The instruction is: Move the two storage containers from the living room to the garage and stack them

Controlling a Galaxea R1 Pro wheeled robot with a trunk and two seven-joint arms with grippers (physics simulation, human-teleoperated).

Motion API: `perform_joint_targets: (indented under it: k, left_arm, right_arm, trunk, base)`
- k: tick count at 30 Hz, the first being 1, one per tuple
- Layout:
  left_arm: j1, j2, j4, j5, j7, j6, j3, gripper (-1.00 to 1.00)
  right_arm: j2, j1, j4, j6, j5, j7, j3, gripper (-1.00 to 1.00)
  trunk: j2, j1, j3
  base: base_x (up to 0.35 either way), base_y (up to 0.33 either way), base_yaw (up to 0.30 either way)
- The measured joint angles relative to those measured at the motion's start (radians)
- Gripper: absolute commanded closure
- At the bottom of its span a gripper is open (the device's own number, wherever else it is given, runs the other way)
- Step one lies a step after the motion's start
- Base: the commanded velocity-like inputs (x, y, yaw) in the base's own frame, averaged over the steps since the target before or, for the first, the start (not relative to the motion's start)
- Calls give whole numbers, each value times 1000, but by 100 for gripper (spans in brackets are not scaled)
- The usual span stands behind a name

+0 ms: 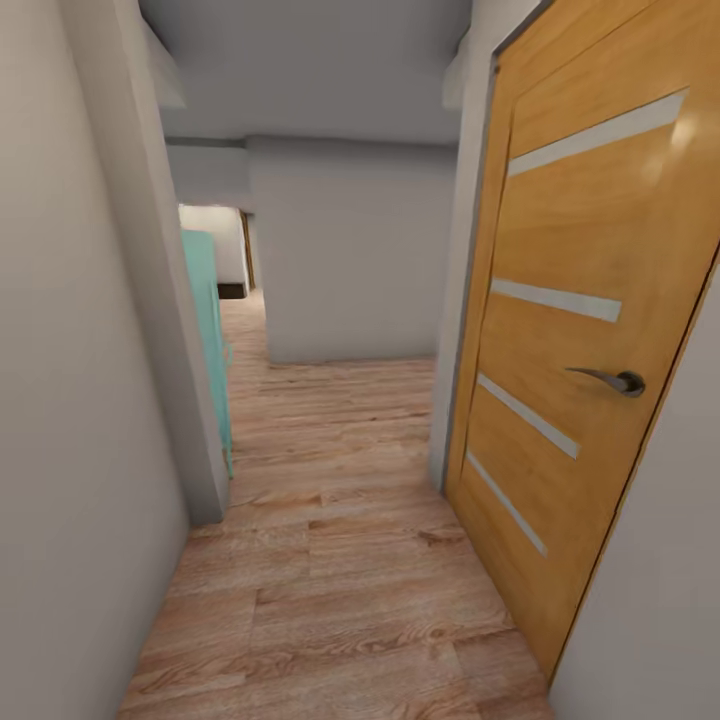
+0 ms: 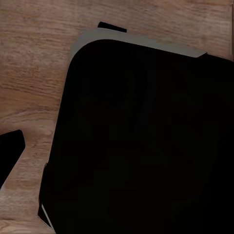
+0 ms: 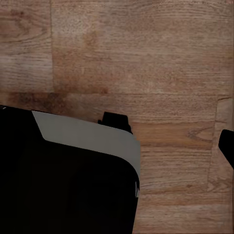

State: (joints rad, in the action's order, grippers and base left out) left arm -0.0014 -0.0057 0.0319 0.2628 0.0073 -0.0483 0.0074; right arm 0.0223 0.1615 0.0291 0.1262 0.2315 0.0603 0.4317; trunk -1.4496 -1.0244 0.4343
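The two storage containers are out of view. I am in a narrow hallway with a light wood plank floor (image 1: 340,560). In the left wrist view, my left gripper (image 2: 61,87) hangs over my own black base (image 2: 146,136) and the plank floor. Its dark fingertips (image 2: 9,151) stand far apart with nothing between them. In the right wrist view, my right gripper (image 3: 170,134) is also open and empty above the planks, beside the base's grey-edged corner (image 3: 87,136).
A wooden door (image 1: 590,330) with a metal handle (image 1: 610,380) stands shut on the right. A pale wall (image 1: 70,400) with a jutting corner lines the left. A teal panel (image 1: 205,330) shows behind that corner. Ahead is a white wall (image 1: 350,250), and the corridor (image 1: 245,320) runs on at its left.
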Motion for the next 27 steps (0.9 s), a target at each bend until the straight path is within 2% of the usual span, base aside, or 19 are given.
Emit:
perform_joint_targets:
  k: [27]
  left_arm:
    - [0,0,0,0,1,0,0,-100]
  right_arm:
    - [-2,0,0,8,0,1,0,-100]
  trunk:
    - [0,0,0]
  base:
    - [323,0,3]
